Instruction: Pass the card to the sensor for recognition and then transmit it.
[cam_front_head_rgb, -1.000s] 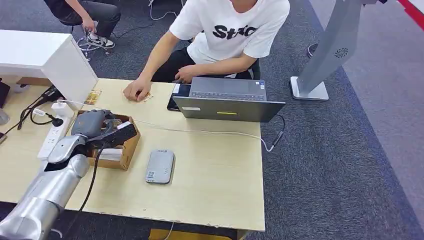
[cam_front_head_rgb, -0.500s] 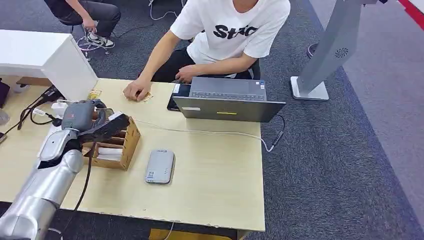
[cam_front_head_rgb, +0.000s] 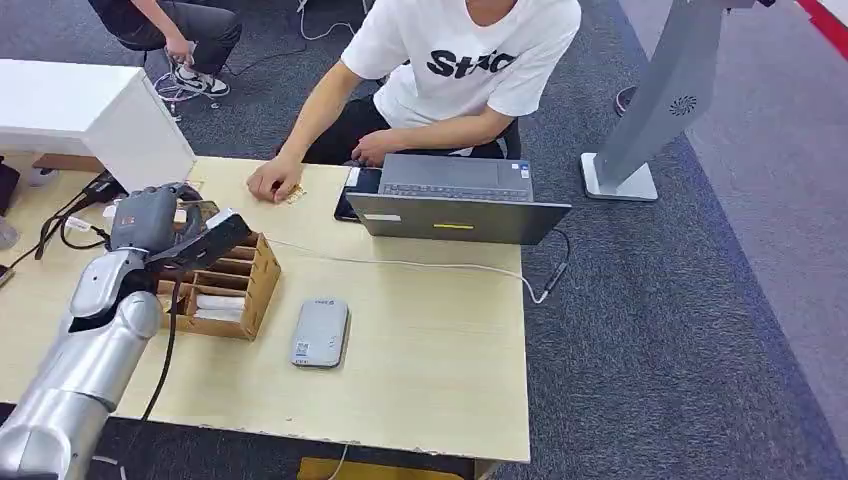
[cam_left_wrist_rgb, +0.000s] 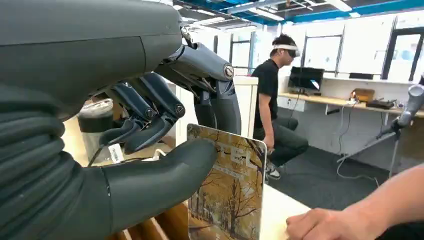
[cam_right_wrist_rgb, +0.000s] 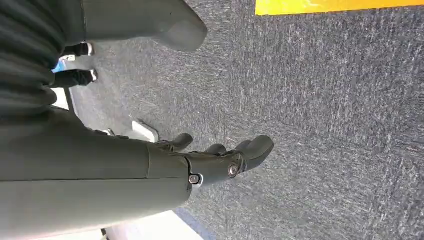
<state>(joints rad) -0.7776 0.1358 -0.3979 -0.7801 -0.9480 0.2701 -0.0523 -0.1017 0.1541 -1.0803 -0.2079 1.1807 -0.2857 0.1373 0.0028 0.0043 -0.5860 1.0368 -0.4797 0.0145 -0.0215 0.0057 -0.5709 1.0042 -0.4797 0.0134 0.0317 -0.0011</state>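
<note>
Left hand pinches card at upper edge, thumb against fingers; card thin, stiff, light, glossy, likely slippery; right hand hangs empty, fingers loosely apart

black "st" lettering partly readable on person's white t-shirt, "el" on card

between your left hand and the sensor near the table's front edge, the wooden card rack stood in the way. the front right part of the table lay bare. at the far edge a laptop, its cable and a person's hand blocked passage.
</note>
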